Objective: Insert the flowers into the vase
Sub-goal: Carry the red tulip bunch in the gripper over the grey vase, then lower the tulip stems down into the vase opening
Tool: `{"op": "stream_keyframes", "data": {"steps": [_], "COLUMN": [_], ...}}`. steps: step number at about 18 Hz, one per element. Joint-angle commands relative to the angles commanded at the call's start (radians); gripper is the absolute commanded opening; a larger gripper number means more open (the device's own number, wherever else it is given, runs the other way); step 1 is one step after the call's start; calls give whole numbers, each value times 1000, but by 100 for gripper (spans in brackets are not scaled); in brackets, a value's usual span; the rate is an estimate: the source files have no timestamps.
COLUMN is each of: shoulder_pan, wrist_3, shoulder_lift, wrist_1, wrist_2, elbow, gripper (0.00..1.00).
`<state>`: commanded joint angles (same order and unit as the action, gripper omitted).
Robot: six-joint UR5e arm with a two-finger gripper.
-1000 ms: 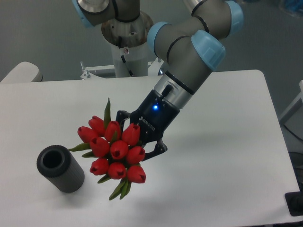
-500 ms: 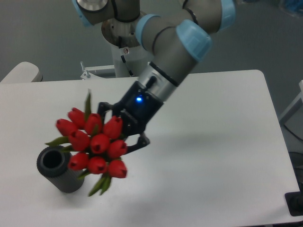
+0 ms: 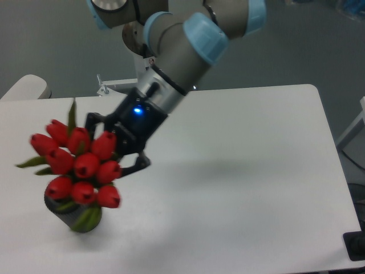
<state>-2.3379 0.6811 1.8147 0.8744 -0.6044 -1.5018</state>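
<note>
Item: flowers [image 3: 77,162]. A tight bunch of red tulip buds with green leaves, carried well above the table [image 3: 256,171] at its near left. Over the last second I have watched the bunch travel leftward from the middle of the table; it now sits directly over the vase from my view, where a moment ago it was only beside it.

Item: vase [image 3: 74,214]. Dark cylinder, near left of the table, now almost wholly hidden behind the blooms; only its lower wall shows beneath the bottom buds, with green leaf tips crossing it. It has not shifted.

Item: gripper [image 3: 122,149]. Black fingers closed around the bunch just behind the heads, blue light on, arm [image 3: 171,63] slanting down from the far side toward the left.

Condition: I cannot tell whether the stems are lined up with the hollow top or lie in front of the wall; the opening is covered. The bunch is tilted, heads toward me.

Assessment: transport still under way, insertion not yet. I judge the next move needs the stems tipped upright and lowered into the mouth. The bunch is wider than the vase, so a stray stem could catch the rim or nudge the vase over.
</note>
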Motion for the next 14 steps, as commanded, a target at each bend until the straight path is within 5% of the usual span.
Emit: {"op": "stream_keyframes", "data": {"steps": [14], "shoulder_pan": [120], "wrist_3": [40], "shoulder_lift": [41], "wrist_1": [-144], "wrist_2": [-2], "elbow": [-3], "gripper": [37]}}
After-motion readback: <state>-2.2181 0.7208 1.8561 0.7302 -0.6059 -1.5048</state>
